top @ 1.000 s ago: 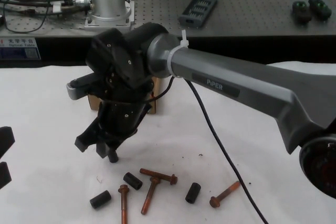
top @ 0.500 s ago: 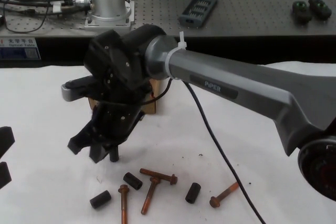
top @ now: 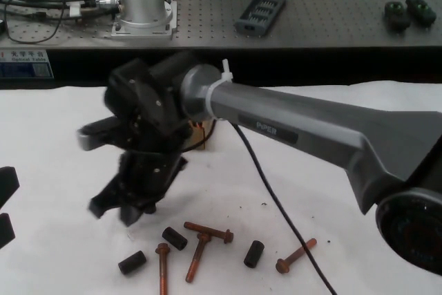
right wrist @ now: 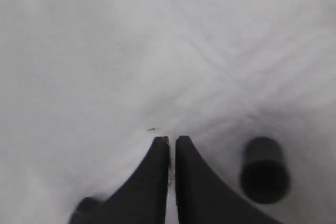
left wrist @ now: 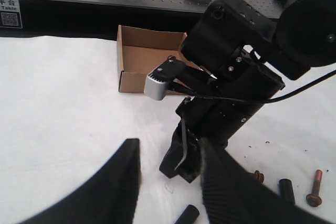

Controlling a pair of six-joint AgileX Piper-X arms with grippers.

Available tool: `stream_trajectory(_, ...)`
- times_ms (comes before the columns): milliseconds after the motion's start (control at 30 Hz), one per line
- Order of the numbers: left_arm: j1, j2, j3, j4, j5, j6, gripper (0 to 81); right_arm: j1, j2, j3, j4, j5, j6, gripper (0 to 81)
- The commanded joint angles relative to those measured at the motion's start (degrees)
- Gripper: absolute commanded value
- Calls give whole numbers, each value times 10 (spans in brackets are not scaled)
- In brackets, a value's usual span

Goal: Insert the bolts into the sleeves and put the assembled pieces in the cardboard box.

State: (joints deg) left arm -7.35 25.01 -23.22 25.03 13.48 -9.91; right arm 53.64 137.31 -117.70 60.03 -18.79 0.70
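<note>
Cardboard box (left wrist: 152, 56) we see open from the left wrist, arm-hidden from high; left gripper (left wrist: 169, 144) gapes empty; right gripper (right wrist: 172, 140) closed, empty.

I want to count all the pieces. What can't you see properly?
- Cardboard box: high view, nearly all behind the right arm; left wrist view, one side covered too.
- One black sleeve: right wrist view, cut by the edge, partly behind the jaws.
- One bolt: high view, runs off the bottom edge.

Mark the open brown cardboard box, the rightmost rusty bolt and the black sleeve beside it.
Brown cardboard box (left wrist: 131, 82): left wrist view, front wall.
Rightmost rusty bolt (top: 298, 253): high view, mid-shank.
Black cylindrical sleeve (top: 253, 253): high view, side.
</note>
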Motion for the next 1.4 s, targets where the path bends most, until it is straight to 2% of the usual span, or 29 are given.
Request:
stream_trajectory(0, 2, -4, -2, -3, -3, -5, 281, -30, 1, -4, 11, 78, 10, 53)
stream_trajectory(100, 2, -4, -2, -3, -3, -5, 281, -56, 1, -5, 7, 124, 15, 53)
stream_trajectory(333, 2, -4, -2, -3, -3, -5, 281, -97, -6, -6, 20, 107, 23, 53)
stream_trajectory(600, 2, -4, -2, -3, -3, -5, 281, -81, -22, -6, 8, 101, -20, 53)
stream_trajectory(733, 2, -4, -2, -3, -3, -5, 281, -71, -36, -6, 8, 65, -22, 53)
stream_trajectory(867, 2, -4, -2, -3, -3, -5, 281, -72, -50, -6, -1, 74, -75, 53)
stream_trajectory(1000, 2, -4, -2, -3, 0, -5, 281, -96, -52, -6, -6, 100, -130, 53)
stream_trajectory(1167, 2, -4, -2, -3, 9, -5, 281, -141, -52, -6, -17, 106, -144, 53)
stream_trajectory(1367, 2, -4, -2, -3, 9, -5, 281, -175, -52, -6, -48, 114, -169, 52)
